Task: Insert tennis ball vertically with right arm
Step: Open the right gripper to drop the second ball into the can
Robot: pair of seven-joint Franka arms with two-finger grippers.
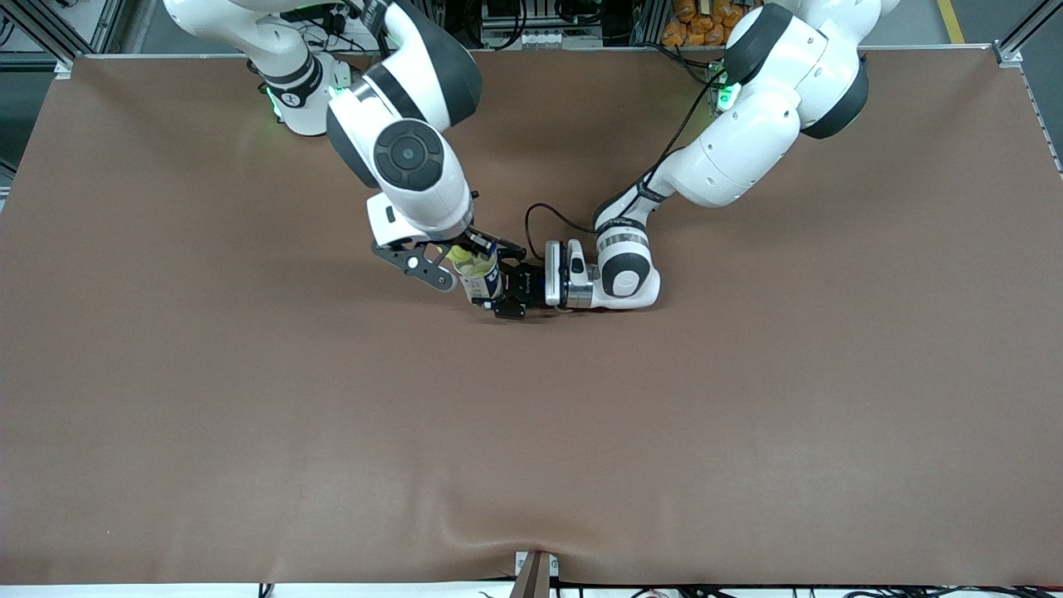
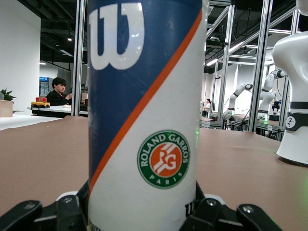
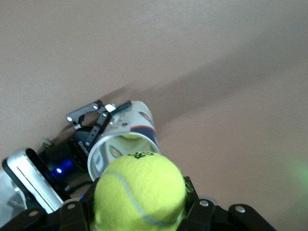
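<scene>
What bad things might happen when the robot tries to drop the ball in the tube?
1. The tennis ball in the right gripper looks nearly as wide as the can mouth, so it might catch the rim and bounce off.
2. A push on the rim might tilt the can, which only the left gripper holds near its base.
3. Another ball already lies inside, leaving less room.

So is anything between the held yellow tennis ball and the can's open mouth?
Nothing: the right wrist view shows the yellow tennis ball above the blue-and-white can, with another ball already inside.
</scene>
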